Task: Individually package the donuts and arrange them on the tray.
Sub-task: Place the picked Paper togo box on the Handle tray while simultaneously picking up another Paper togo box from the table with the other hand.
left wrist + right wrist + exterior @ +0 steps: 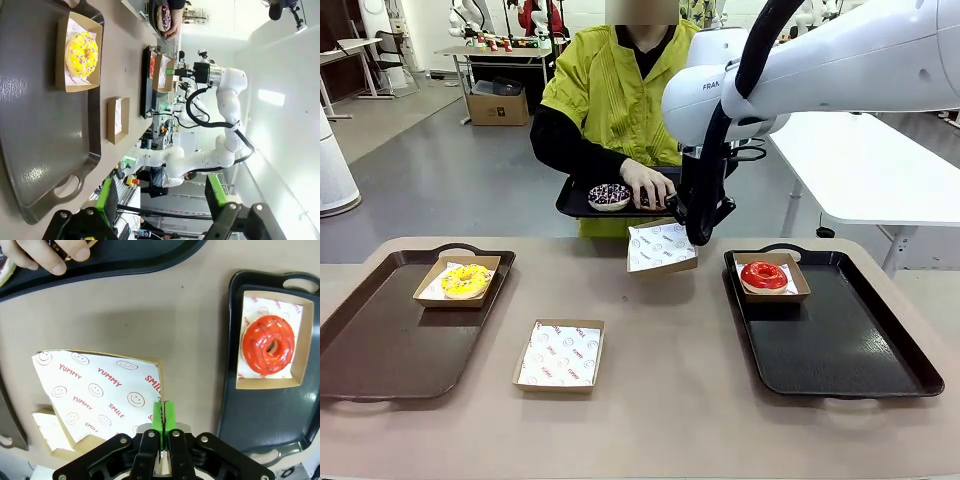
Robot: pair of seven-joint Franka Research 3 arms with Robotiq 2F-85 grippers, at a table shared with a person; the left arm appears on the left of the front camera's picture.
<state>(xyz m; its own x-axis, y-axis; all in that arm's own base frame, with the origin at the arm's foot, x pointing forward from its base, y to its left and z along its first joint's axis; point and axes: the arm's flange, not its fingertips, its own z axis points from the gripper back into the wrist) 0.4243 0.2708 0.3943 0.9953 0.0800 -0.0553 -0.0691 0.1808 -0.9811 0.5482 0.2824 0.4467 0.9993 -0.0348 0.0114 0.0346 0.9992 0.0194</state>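
Currently the right pincer is pressed together on the rim of a paper-lined box, held tilted above the worktop just in front of the person's small tray. That tray carries the sprinkled donut, with the person's hand beside it. The yellow donut sits boxed on the left tray, and the red donut sits boxed on the right tray. An empty box lies between the two trays. The left pincer is spread and holds nothing.

Assessment: the step in hand appears to be presenting the box for filling. The grip is on one thin edge, so the box may pivot under load. Recommend levelling it, open side up, close below the small tray's rim, and holding steady until the donut is seated.
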